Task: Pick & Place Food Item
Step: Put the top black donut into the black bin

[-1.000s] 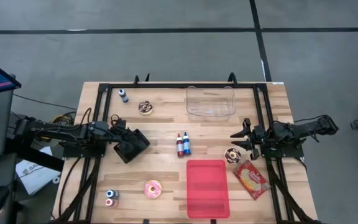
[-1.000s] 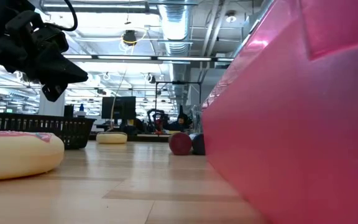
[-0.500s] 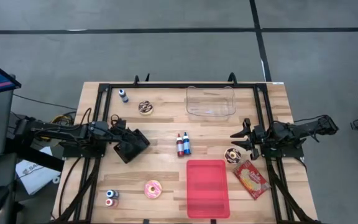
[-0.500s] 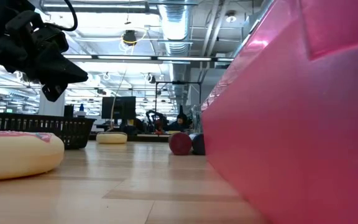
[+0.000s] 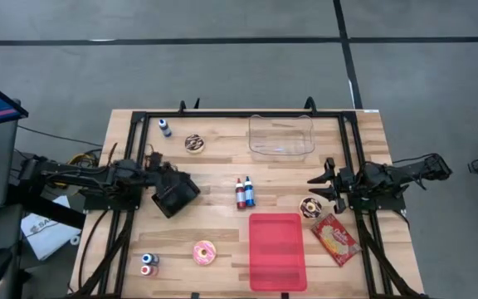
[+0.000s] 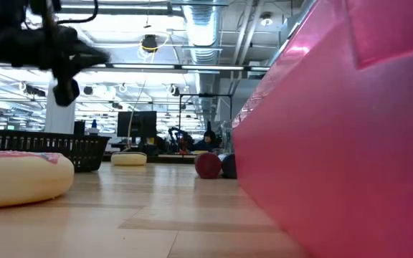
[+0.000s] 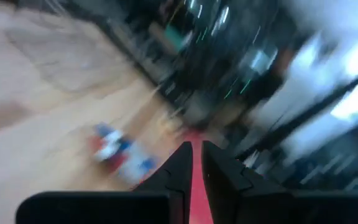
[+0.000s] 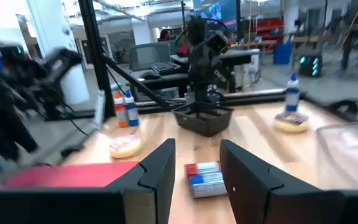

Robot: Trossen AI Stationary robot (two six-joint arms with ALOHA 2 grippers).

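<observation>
My left gripper [image 5: 169,184] [image 7: 195,150] is shut and points level above a black mesh basket [image 5: 181,198] [image 6: 49,149] that stands on the table's left half; it touches nothing. My right gripper [image 5: 314,188] [image 8: 196,147] hovers open at the right side with nothing between its fingers. A chocolate donut [image 5: 309,208] lies just near of the right gripper, with a red snack bag [image 5: 335,238] beside it. A pink-iced donut [image 5: 204,252] [image 6: 16,175] lies toward the near edge and another chocolate donut [image 5: 193,143] toward the far edge.
A pink tray [image 5: 276,249] lies near the front edge, right of centre. A clear container [image 5: 282,135] stands at the far edge. Two bottles [image 5: 245,192] lie mid-table, a blue bottle [image 5: 164,127] stands far left, and two small bottles [image 5: 148,264] stand near left.
My left gripper has risen a little above the basket, tipped from slanting down up to level, and rolled about its own axis, staying shut. The basket has kept its place on the table.
</observation>
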